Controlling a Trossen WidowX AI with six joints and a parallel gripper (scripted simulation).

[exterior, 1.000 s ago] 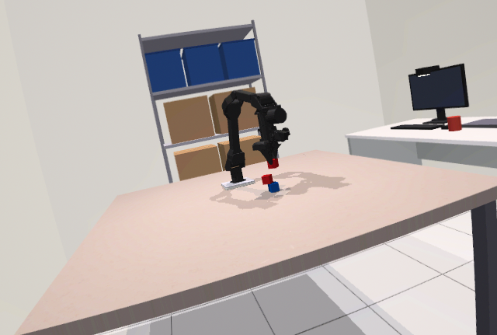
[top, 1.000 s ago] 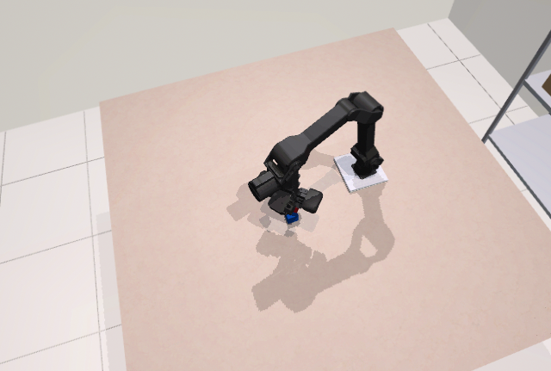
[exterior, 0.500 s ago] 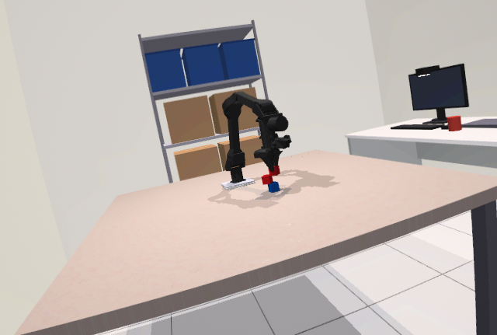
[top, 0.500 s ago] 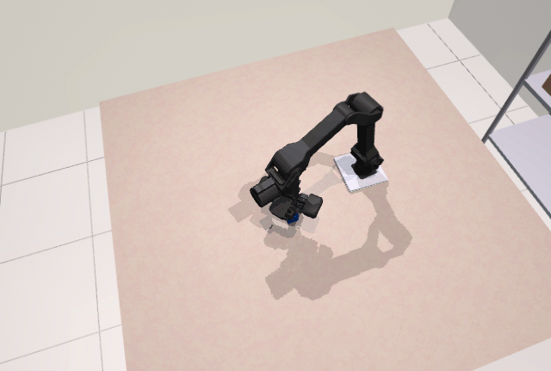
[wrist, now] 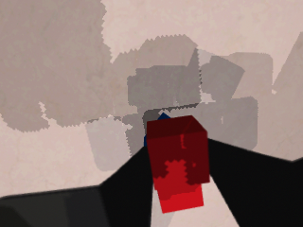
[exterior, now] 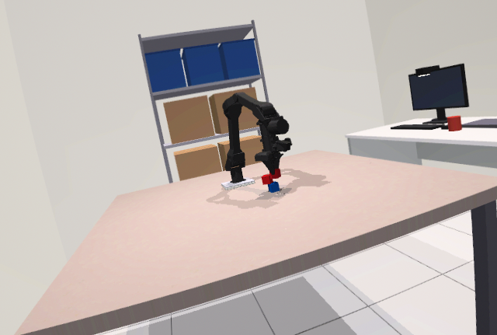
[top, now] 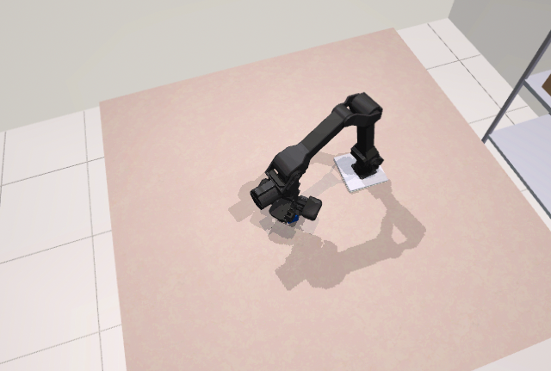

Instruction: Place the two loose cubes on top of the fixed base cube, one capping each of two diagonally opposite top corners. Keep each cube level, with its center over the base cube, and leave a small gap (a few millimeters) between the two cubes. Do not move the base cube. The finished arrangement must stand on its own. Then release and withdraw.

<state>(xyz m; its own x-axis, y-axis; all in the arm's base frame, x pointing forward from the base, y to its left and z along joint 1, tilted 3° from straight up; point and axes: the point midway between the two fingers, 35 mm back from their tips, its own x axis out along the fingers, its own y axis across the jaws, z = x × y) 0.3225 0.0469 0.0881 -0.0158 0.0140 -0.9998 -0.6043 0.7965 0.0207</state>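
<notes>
The blue base cube (exterior: pixel 273 187) (top: pixel 294 220) stands on the pink table top, in front of the arm's base. In the wrist view only its tip (wrist: pixel 163 115) peeks out behind the held cube. One red cube (exterior: pixel 265 179) rests on the base cube's left top corner and overhangs it. My gripper (exterior: pixel 276 172) (top: pixel 290 214) (wrist: pixel 175 148) points down and is shut on the second red cube (wrist: pixel 177 153) (exterior: pixel 276 172). It holds that cube just above the base cube's right side, close beside the first red cube. Whether the held cube touches the base cube is hidden.
The arm stands on a white mount plate (top: pixel 374 180) (exterior: pixel 238 183) on the table (top: pixel 177 268) (exterior: pixel 200 235). A metal shelf rack (exterior: pixel 156 94) with boxes stands behind the table. A desk (exterior: pixel 421 138) with a monitor stands at the right.
</notes>
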